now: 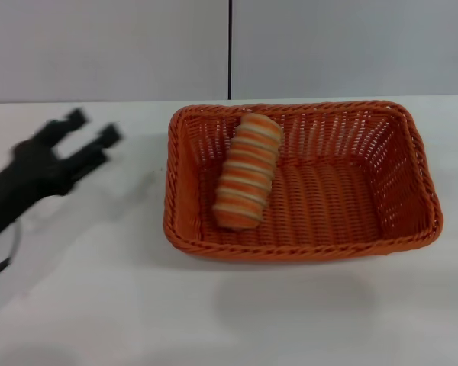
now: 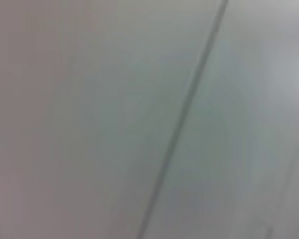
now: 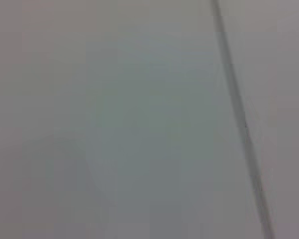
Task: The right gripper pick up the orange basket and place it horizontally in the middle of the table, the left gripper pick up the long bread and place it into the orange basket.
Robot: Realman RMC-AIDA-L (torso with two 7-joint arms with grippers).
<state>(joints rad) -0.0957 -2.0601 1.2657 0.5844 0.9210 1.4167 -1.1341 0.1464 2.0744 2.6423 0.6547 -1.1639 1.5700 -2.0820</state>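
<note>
The basket (image 1: pixel 301 183) sits on the white table (image 1: pixel 229 313). The bread (image 1: pixel 248 171) lies inside it, near its left end. The left gripper (image 1: pixel 91 128) is off to the left, fingers apart, holding nothing

Soft, even light falls from above on the table (image 1: pixel 229 320), bright without glare. The orange basket (image 1: pixel 301 245) casts a faint shadow along its front rim and toward the table's near edge. The left gripper (image 1: pixel 91 130) is smeared by motion blur near the table's left edge, with a pale shadow beside it. Both wrist views are wholly out of focus, grey fields each crossed by one dark line.
</note>
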